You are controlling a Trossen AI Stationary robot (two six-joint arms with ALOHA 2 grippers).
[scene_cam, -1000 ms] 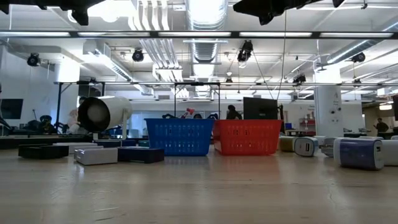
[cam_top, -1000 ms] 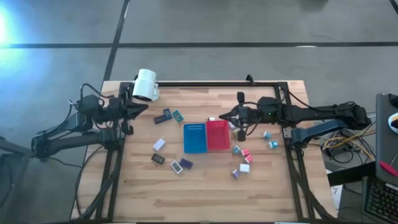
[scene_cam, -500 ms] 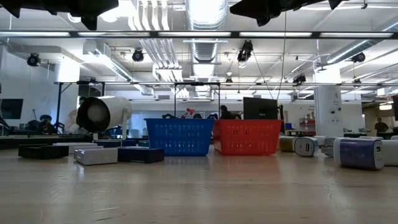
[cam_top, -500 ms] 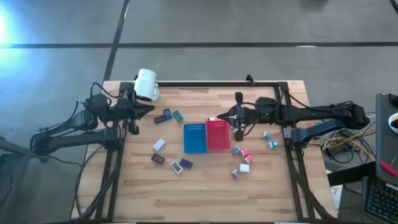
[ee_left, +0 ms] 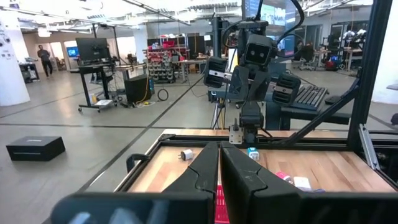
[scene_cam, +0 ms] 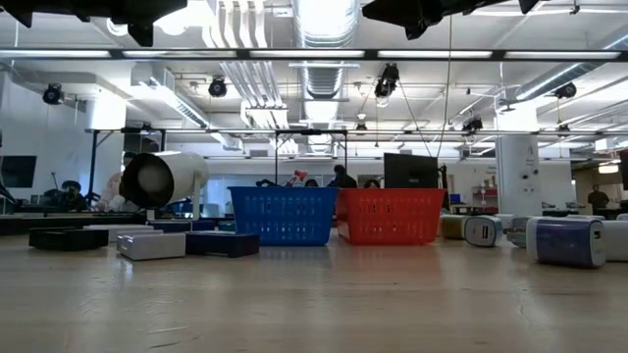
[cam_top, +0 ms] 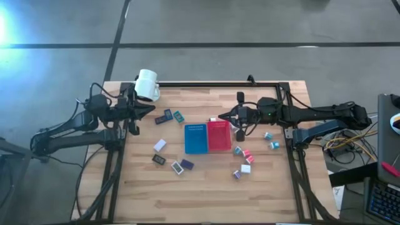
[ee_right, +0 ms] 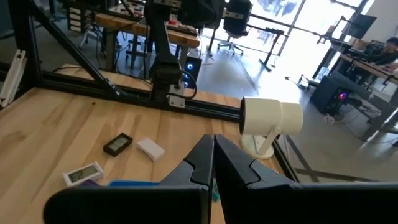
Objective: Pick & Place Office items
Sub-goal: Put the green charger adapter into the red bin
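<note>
- Movement over the last second is slight: the left gripper (cam_top: 152, 110) has shifted a little, then stopped, fingers pressed together and empty.
- Right gripper (cam_top: 220, 118) hangs just behind the red tray (cam_top: 219, 135), fingers together, holding nothing.
- Office items (cam_top: 172, 162) lie scattered either side of the blue tray; judging by that, no pick has begun.

Arms: two dark, slender, jointed limbs with black cables looped along them.
Left pincer (cam_top: 149, 110): two black tapered fingers (ee_left: 202, 171), matte, with smooth flat inner faces.
Right pincer (cam_top: 219, 119): the same black wedge-shaped fingers (ee_right: 200, 163).
Behind the right pincer: blocky dark wrist housing, with small metal screws on a bracket.
</note>
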